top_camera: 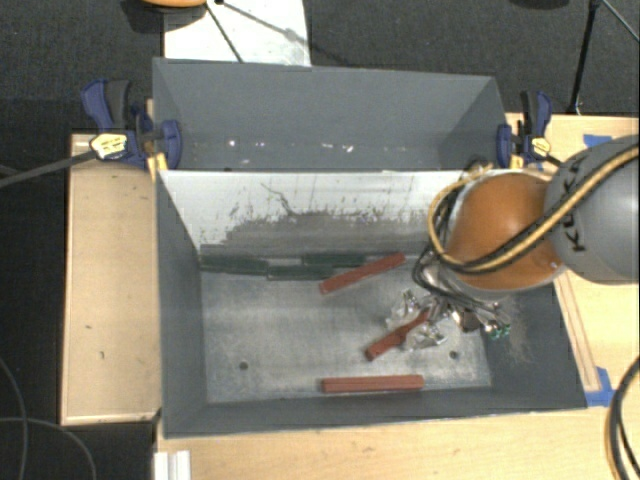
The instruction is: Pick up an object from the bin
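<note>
**Gripper low over the end of a short red-brown stick**

We look down into a grey bin [250, 353] with tall sloping walls. The arm [605, 233] reaches in from the right, and the orange cover [495, 230] at its wrist sits above the right part of the floor.

Several thin sticks lie on the floor. Dark green sticks run along the foot of the back wall. Beside them, a red-brown stick [362, 273] tilts up to the right. Another red-brown stick [372, 384] lies level near the front wall.

The shortest stick [383, 346], also red-brown, lies right of centre. Its long axis runs from lower left to upper right.

The gripper [428, 320] hangs low below the cover, at this stick's upper right end. The rest of the stick stretches away to the left and toward the front wall. We cannot tell how far the gripper is open, or whether it has hold of the stick.

We judge that any grasp must close across this slanted axis, near the end under the gripper.
</note>
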### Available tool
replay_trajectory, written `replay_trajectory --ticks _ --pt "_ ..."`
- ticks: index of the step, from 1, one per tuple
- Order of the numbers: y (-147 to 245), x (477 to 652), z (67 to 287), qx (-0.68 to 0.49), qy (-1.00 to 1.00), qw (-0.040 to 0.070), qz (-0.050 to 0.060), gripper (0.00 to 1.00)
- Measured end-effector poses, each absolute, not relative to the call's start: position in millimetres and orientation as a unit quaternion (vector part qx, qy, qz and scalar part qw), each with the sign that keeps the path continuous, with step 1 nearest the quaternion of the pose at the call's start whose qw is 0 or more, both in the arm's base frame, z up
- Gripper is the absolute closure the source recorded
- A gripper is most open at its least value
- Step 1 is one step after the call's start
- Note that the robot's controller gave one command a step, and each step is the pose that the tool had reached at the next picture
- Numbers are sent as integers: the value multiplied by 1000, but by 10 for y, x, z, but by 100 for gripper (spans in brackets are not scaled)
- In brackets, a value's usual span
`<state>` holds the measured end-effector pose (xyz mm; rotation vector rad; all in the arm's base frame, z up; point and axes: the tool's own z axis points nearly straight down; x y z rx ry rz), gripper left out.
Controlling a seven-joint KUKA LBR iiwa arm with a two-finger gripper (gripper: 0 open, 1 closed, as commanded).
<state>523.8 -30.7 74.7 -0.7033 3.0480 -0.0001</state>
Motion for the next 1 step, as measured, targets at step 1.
replay_trajectory --ticks 1 --pt "-299 5266 2750 -212 977 -1 1 100"
